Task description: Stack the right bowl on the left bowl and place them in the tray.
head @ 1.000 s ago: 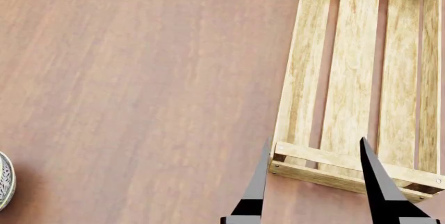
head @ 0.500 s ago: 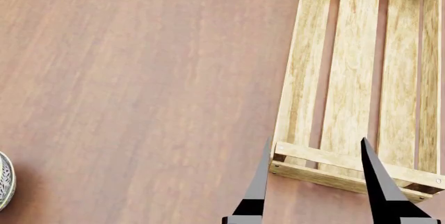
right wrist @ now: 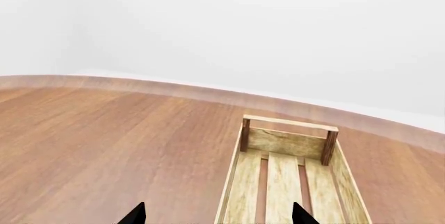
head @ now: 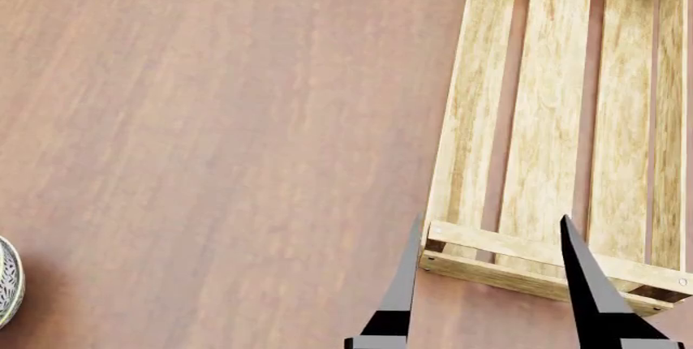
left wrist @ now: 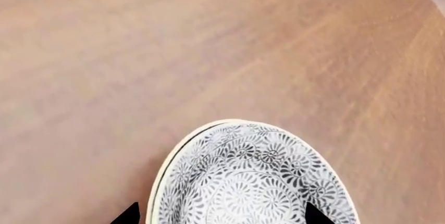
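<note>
While the tray [head: 553, 138] shows bare slats, I see my right gripper [head: 488, 231] spread wide at its near end. My left gripper [left wrist: 219, 214] hangs spread over the bowl [left wrist: 254, 179], with the bowl between its fingers.

Simulated tabletop test scene, not furnished room. Broad reddish-brown wood-grain surface [head: 217, 122] fills views. Beyond its far edge only blank pale backdrop [right wrist: 278, 26], no walls, fixtures, furniture. Props sparse: light-wood slatted tray [head: 553, 122], patterned bowl [left wrist: 257, 182].
</note>
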Tool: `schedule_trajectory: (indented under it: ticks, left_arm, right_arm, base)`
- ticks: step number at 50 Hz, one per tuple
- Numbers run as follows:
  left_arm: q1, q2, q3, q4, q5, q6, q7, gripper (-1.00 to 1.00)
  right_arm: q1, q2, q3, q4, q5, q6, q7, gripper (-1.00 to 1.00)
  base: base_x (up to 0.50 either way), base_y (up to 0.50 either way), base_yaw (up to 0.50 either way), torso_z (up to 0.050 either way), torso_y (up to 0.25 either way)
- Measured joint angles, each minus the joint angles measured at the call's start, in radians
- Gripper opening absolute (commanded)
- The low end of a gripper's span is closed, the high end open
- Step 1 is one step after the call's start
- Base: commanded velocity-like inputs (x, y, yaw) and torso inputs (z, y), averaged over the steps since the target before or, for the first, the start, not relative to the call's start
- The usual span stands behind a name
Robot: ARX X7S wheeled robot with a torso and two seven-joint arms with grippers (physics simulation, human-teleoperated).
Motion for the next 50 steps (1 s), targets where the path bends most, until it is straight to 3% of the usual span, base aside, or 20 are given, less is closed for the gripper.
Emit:
schedule_trajectory:
  ticks: [26, 27, 50]
  left_arm:
    - [-0.034, 0.007, 0.020, -0.059, 0.013, 0.008, 0.020, 1.00]
    - [-0.035, 0.007, 0.020, -0.061, 0.012, 0.009, 0.021, -1.00]
    - [-0.041, 0.001, 0.018, -0.064, 0.039, 0.004, 0.002, -1.00]
  right_arm:
    - [0.000, 0.001, -0.012, 0.014, -0.005, -0.008, 0.002, 1.00]
    - [0.000, 0.001, -0.013, 0.014, -0.005, -0.008, 0.002, 1.00]
    - [0.002, 0.004, -0.016, 0.018, -0.002, -0.012, 0.007, 1.00]
  base:
    - [0.00, 0.00, 0.00, 0.000, 0.000]
    - [0.00, 0.00, 0.00, 0.000, 0.000]
    - [0.00, 0.00, 0.00, 0.000, 0.000]
